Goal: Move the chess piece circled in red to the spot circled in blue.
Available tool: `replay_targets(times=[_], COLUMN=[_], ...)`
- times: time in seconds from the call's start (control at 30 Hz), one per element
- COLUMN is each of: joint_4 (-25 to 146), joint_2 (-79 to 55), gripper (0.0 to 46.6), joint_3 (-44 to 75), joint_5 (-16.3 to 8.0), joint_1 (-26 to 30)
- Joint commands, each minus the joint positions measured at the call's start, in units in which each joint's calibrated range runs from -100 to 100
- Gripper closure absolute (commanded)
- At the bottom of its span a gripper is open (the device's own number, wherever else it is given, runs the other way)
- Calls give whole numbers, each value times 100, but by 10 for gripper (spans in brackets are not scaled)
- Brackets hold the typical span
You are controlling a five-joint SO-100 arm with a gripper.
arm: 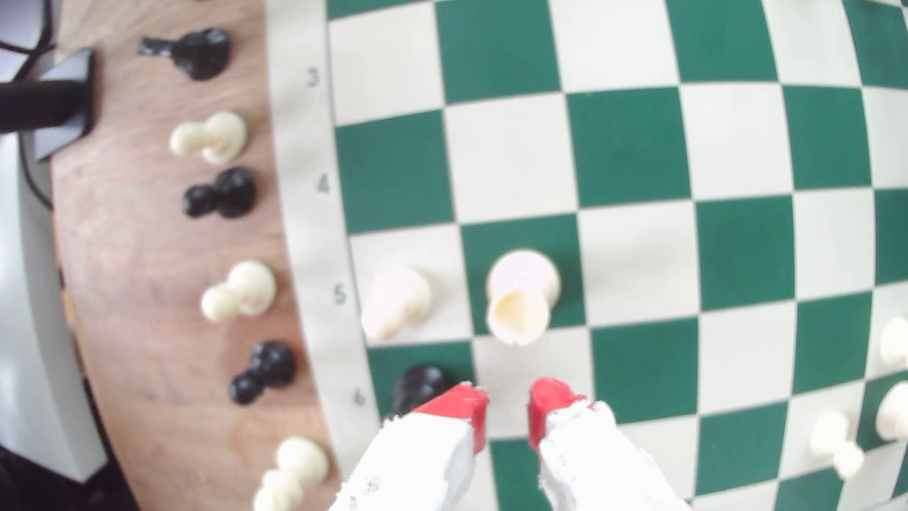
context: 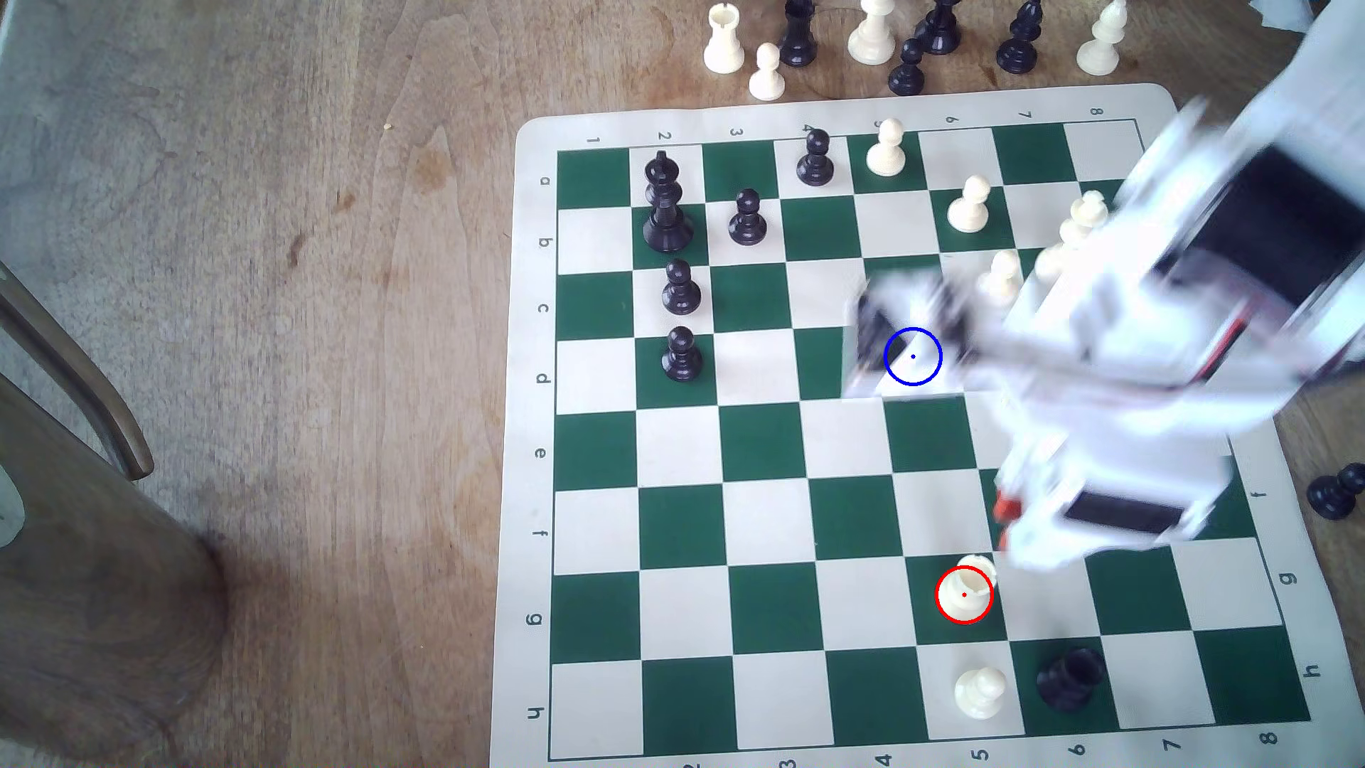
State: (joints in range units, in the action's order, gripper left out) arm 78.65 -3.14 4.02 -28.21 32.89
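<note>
While the rook (arm: 523, 295) stands on green, the pincer (arm: 508, 398) hangs parted and empty beside it.

My arm (context: 1152, 347) is white plastic, blocky and blurred in the exterior view. Black rectangular blocks sit set into its white shells, one large near the upper part and one narrow lower down. A thin red cable with a dark one beside it runs along the middle section. An orange-red bit shows at my lower end. In the wrist view my fingers (arm: 471, 412) are two rough-surfaced white prongs, each capped with a red tip. Small dark specks mark one prong's white surface.
</note>
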Motion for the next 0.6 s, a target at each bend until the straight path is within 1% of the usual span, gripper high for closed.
replay_targets(times=[0.0,0.07,0.17,0.27,0.33,0.4,0.57], joint_4=[-76,-27,6,22,-68,-166,-412], joint_2=[-399,-492,-509,-509,-458,-450,-458], gripper=[318,275,252,231,223,227,256], joint_3=[668,659,613,450,278,124,-157], joint_5=[-49,-15,44,230,288,322,337], joint_1=[0,-24,-47,-47,-47,-55,-63])
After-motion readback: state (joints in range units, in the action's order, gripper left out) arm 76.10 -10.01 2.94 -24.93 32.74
